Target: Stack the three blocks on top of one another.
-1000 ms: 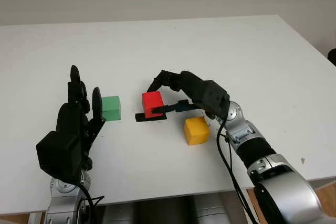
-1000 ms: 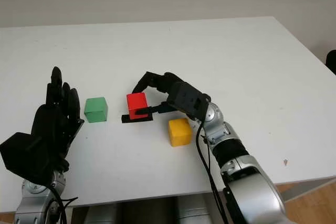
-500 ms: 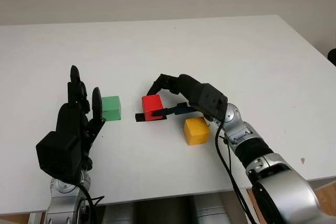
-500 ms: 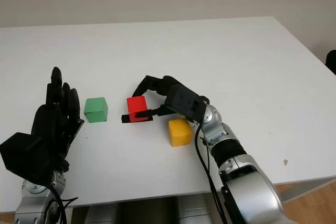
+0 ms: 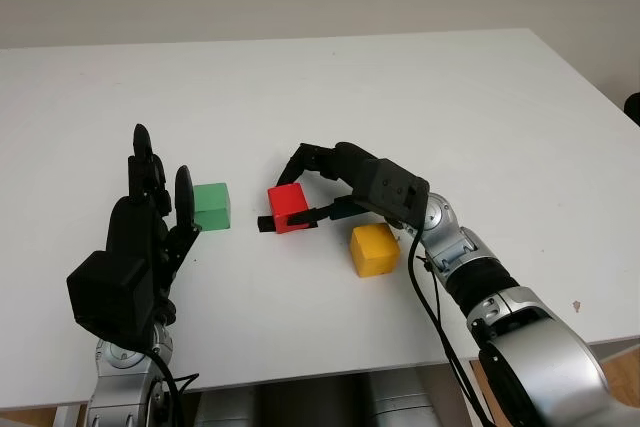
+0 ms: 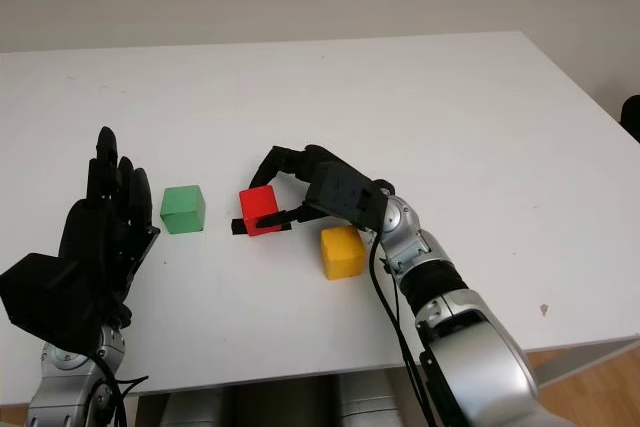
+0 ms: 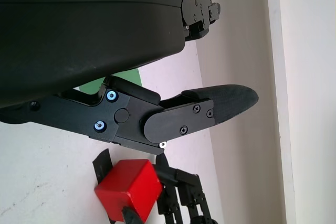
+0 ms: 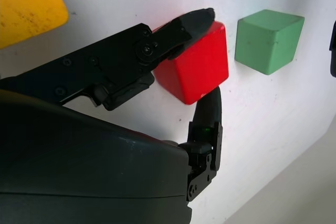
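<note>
Your right hand [image 5: 320, 187] holds the red block [image 5: 288, 207] near the middle of the white table [image 5: 400, 97]. In the right wrist view, one finger [image 8: 178, 32] presses the block's far edge and the thumb [image 8: 210, 108] presses the opposite face, so the grip looks closed on it. The block appears slightly tilted; you cannot tell whether it has left the table. A small black strip [image 5: 264, 223] lies under or just beside its near edge.

The relation that matters: the green block [image 5: 211, 205] sits just beside the red one, on the side toward your left hand, with a clear gap between them. The yellow block [image 5: 374, 249] sits on the other side, nearer you, close under your right forearm. Both are within easy reach of the right hand, so either could probably serve as the base. All three blocks are cubes, so no long axis needs aligning, only faces squared.

Your right arm reaches in from the lower right, wrist bent inward, fingers arched over the red block from behind.

Your left hand [image 5: 135, 247] is open, raised upright near the table's front left, just beside the green block and holding nothing.
</note>
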You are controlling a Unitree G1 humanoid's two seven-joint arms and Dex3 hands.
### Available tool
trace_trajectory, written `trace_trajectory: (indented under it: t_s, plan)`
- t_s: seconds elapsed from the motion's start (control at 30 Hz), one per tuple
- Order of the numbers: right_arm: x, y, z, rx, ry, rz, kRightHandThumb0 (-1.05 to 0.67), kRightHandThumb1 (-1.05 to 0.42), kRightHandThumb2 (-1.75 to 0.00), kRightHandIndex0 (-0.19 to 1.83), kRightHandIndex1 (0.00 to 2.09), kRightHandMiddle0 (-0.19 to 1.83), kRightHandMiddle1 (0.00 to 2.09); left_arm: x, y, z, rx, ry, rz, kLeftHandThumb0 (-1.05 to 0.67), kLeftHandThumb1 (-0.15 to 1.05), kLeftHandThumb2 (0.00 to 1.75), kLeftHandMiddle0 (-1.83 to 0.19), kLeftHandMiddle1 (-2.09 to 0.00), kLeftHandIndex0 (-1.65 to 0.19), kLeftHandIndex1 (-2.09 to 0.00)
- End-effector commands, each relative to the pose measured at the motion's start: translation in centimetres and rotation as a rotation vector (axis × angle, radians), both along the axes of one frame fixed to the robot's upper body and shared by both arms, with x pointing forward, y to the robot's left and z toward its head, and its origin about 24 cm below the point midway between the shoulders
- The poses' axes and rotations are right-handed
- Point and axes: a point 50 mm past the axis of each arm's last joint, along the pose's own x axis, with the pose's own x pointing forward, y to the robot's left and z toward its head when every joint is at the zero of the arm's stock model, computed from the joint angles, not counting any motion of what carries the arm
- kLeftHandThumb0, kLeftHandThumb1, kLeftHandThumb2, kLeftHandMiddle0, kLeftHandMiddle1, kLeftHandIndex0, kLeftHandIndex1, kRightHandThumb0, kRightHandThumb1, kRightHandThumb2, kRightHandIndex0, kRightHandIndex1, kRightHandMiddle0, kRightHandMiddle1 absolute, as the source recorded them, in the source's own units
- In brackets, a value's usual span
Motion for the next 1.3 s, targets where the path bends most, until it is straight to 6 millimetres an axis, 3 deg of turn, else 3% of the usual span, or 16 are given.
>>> trace_trajectory:
  t_s: [0.0, 0.1, 0.43, 0.7, 0.93, 1.1, 1.27]
  plan:
    - [0.5, 0.1, 1.4, -0.011, -0.037, 0.011, -0.75, -0.89, -0.05, 0.11, 0.02, 0.16, 0.79, -0.1, 0.0, 0.3, 0.005, -0.009, 0.003, -0.68, 1.05, 0.63, 0.12, -0.06, 0.14, -0.06]
    - [0.5, 0.1, 1.4, -0.021, -0.034, 0.011, -0.76, -0.89, -0.06, 0.06, 0.02, 0.18, 0.62, -0.1, 0.0, 0.3, 0.008, -0.009, 0.000, -0.68, 1.05, 0.63, 0.12, -0.05, 0.14, -0.05]
    - [0.7, -0.4, 2.0, -0.017, -0.044, 0.010, -0.82, -0.91, -0.06, -0.06, 0.00, 0.07, 0.45, -0.1, 0.0, 0.2, 0.004, -0.010, 0.000, -0.67, 1.05, 0.64, 0.13, -0.05, 0.14, -0.05]
    - [1.2, -2.0, 5.4, 0.081, -0.150, -0.006, -0.84, -0.93, -0.06, -0.09, 0.03, 0.05, 0.36, -0.3, 0.0, 0.2, 0.008, 0.001, 0.000, -0.68, 1.05, 0.63, 0.13, -0.05, 0.14, -0.05]
    - [-0.2, -6.7, 9.8, 0.171, -0.249, -0.008, -0.76, -0.91, -0.05, -0.07, 0.05, 0.14, 0.39, -0.7, 0.3, 0.2, -0.001, 0.005, 0.009, -0.68, 1.05, 0.63, 0.13, -0.05, 0.14, -0.05]
    - [-2.5, -10.6, 10.7, 0.173, -0.243, -0.017, -0.75, -0.93, -0.06, -0.02, 0.07, 0.18, 0.35, -0.8, 0.4, 0.2, 0.012, 0.004, 0.005, -0.67, 1.05, 0.64, 0.14, -0.05, 0.15, -0.05]
    - [-4.7, -13.0, 10.4, 0.165, -0.205, -0.022, -0.75, -0.94, -0.05, 0.01, 0.07, 0.24, 0.25, -0.7, 0.4, 0.1, 0.001, 0.003, -0.002, -0.66, 1.05, 0.64, 0.14, -0.05, 0.15, -0.05]
